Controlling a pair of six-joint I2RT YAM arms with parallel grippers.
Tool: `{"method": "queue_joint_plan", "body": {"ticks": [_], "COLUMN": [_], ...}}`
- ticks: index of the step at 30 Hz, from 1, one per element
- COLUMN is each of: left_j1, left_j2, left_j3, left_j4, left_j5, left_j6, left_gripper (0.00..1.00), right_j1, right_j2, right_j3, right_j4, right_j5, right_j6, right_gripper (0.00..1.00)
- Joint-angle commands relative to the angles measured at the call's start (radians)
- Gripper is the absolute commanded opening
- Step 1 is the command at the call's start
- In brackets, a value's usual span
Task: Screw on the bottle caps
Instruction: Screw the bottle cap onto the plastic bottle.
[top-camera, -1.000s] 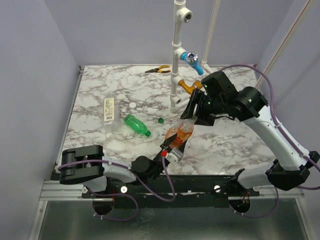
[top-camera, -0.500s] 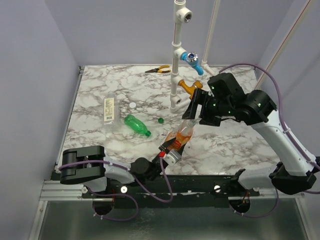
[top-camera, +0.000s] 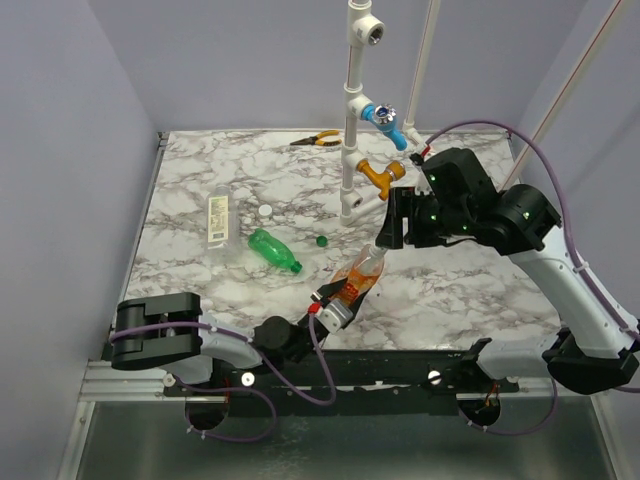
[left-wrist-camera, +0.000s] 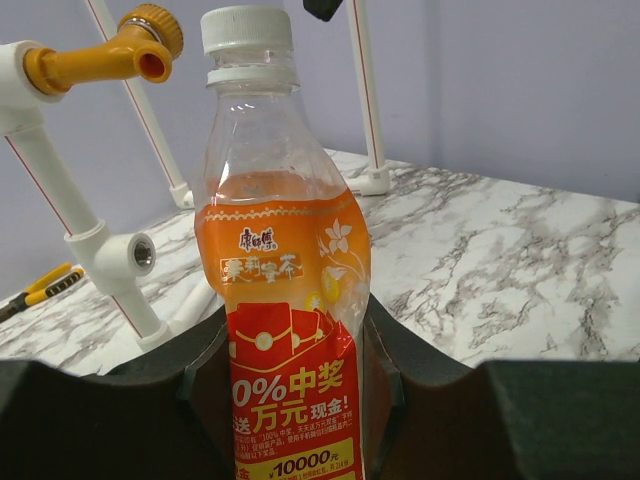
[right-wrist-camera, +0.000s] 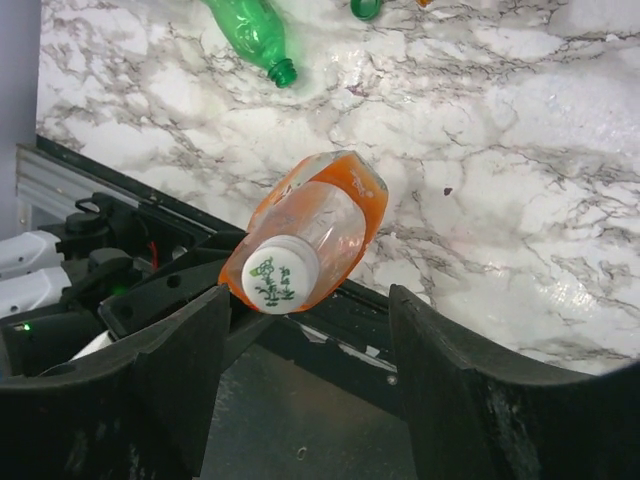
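My left gripper (top-camera: 335, 305) (left-wrist-camera: 290, 365) is shut on the lower body of the orange bottle (top-camera: 355, 280) (left-wrist-camera: 285, 260), which leans toward the back right. A white cap (left-wrist-camera: 247, 30) (right-wrist-camera: 279, 276) with a green print sits on its neck. My right gripper (top-camera: 390, 225) (right-wrist-camera: 308, 305) hangs just above and behind that cap, open, its fingers (right-wrist-camera: 185, 350) apart from it. The slim green bottle (top-camera: 273, 249) (right-wrist-camera: 252, 28) lies uncapped on the table, with the dark green cap (top-camera: 321, 240) (right-wrist-camera: 365, 8) to its right. The clear bottle (top-camera: 218, 220) lies at the left, a loose white cap (top-camera: 265, 211) beside it.
A white pipe frame (top-camera: 354, 110) (left-wrist-camera: 95, 250) rises from the back of the marble table (top-camera: 470, 280), carrying a blue tap (top-camera: 385, 118) and an orange tap (top-camera: 380, 175) (left-wrist-camera: 100, 60) close to my right arm. Pliers (top-camera: 318, 140) (left-wrist-camera: 35, 290) lie at the back.
My right gripper has stayed open just above the bottle's top. The left gripper has shifted the bottle slightly toward the near side.
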Motion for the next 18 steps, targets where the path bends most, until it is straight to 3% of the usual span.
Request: {"method": "queue_joint_plan", "body": {"ticks": [1, 10, 18], "left_j1": [-0.006, -0.006, -0.006], "left_j2": [-0.059, -0.082, -0.081], "left_j3": [-0.021, -0.025, -0.023], "left_j4": [0.072, 0.012, 0.011], "left_j5": [0.066, 0.095, 0.086], "left_j6": [-0.055, -0.081, -0.083], "left_gripper": [0.0, 0.0, 0.0], "right_j1": [0.006, 0.006, 0.006], "right_j2": [0.012, 0.0, 0.001], "right_j3": [0.0, -0.017, -0.001], "right_j4": [0.01, 0.042, 0.012], "right_j5": [-0.065, -0.131, -0.05], "right_j6": [-0.111, -0.135, -0.105], "right_gripper": [0.67, 0.65, 0.64]}}
